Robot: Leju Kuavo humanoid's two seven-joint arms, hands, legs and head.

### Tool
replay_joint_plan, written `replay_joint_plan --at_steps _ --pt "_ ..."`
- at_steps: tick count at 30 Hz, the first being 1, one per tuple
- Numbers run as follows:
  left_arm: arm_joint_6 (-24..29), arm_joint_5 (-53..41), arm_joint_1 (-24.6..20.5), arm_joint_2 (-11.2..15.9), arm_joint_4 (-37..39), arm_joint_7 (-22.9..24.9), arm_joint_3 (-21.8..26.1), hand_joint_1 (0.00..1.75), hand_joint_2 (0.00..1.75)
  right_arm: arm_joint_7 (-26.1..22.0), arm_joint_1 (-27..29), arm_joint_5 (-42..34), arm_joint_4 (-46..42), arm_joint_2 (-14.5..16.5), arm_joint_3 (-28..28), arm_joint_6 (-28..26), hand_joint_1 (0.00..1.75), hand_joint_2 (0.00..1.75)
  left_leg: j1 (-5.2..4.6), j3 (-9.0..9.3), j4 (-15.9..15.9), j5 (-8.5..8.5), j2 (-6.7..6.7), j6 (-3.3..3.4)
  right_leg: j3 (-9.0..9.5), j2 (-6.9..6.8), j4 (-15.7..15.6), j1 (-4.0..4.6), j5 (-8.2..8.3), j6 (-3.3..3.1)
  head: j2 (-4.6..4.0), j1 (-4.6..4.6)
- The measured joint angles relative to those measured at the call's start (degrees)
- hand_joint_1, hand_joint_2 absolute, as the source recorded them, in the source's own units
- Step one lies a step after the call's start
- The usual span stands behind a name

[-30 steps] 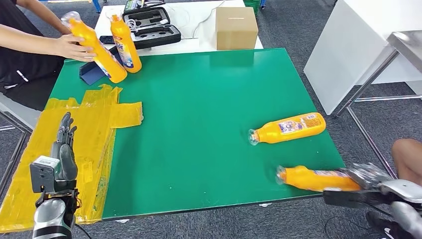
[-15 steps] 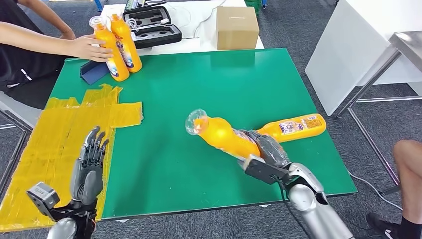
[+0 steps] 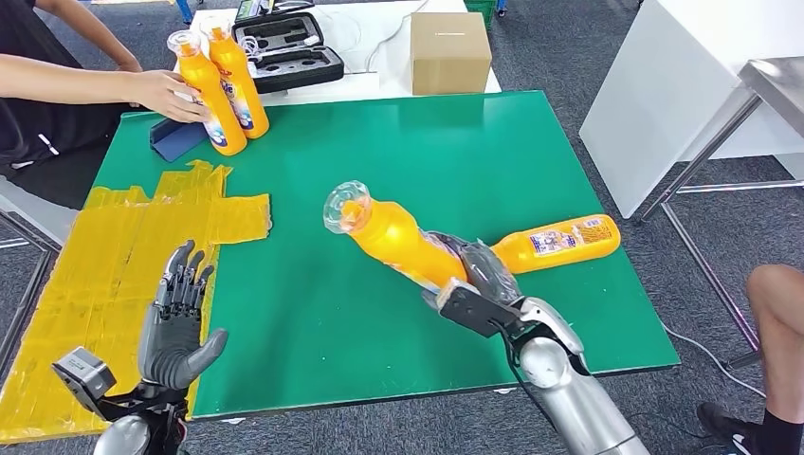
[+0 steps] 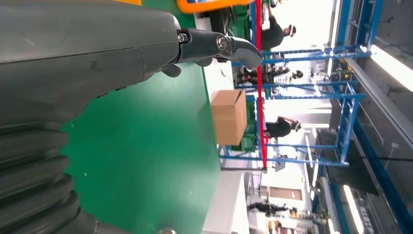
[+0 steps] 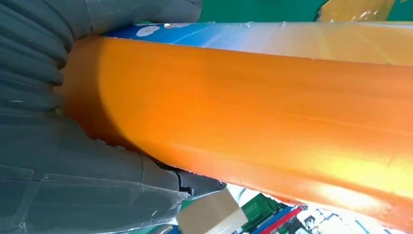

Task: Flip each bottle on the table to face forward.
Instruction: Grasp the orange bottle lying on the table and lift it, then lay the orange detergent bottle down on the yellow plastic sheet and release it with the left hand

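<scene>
The robot's right hand grasps an orange bottle by its lower body and holds it lifted above the green table, tilted, with its clear cap toward the table's far left and its base toward the near right corner. In the right wrist view the orange bottle runs across the frame, with the hand's grey thumb and ribbed cover wrapped round one end and a strip of blue-and-white label along one side.

A 2nd orange bottle lies on its side near the table's right edge, label up, neck toward the raised bottle and partly hidden behind the right hand.

The left hand is released and holds nothing, fingers spread and pointing away from the robot, above the yellow plastic sheet that covers the table's near left corner. In the left wrist view, the left hand's dark fingers reach out over bare green surface.

At the far left corner 2 more orange bottles stand upright side by side; a person's hand rests on the one nearer the left edge. Just beside them lies a dark blue object. Beyond the table's far edge, a white surface carries a cardboard box and an open black case.
</scene>
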Motion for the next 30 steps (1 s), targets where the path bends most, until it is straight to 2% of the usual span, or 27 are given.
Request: replay_joint_plan --at_steps 4,10,13,23,30 --pt "0.0 0.1 -1.3 -0.7 0.5 0.2 -2.0 0.00 1.75 0.1 -3.1 0.2 4.8 3.5 1.7 0.3 1.75 1.75 0.01 0.00 0.0 0.02 0.02 -0.02 -0.01 0.01 0.0 0.01 0.01 -0.01 0.00 0.01" --pt "1.6 0.6 -5.0 -3.8 2.4 0.3 -6.8 0.00 1.75 0.7 -9.4 0.5 16.3 11.9 7.2 0.0 1.75 1.75 0.02 0.02 0.0 0.07 0.03 -0.03 -0.01 0.01 0.0 0.01 0.03 -0.02 0.00 0.00" --pt "2.0 1.0 -6.1 -5.0 3.4 0.3 -9.2 0.00 1.75 0.8 -11.5 0.4 20.4 15.0 9.4 -0.4 1.75 1.75 0.02 0.01 0.0 0.07 0.02 -0.04 -0.01 0.01 0.0 0.00 0.03 -0.01 0.00 0.01" --pt "3.3 2.7 -8.1 -6.2 6.0 -0.4 -11.0 0.00 1.75 1.2 -14.2 1.9 29.4 20.6 15.4 -0.9 1.75 1.75 0.02 -0.01 0.0 0.05 0.06 -0.05 -0.06 0.02 0.0 0.01 0.02 -0.02 0.00 0.00" --pt "4.7 1.9 -8.1 -5.8 7.8 -0.2 -10.0 0.00 1.75 1.4 -14.9 3.0 32.5 22.3 19.6 -1.0 1.75 1.75 0.03 0.00 0.0 0.06 0.14 -0.05 -0.07 0.03 0.0 0.01 0.03 -0.02 0.00 -0.01"
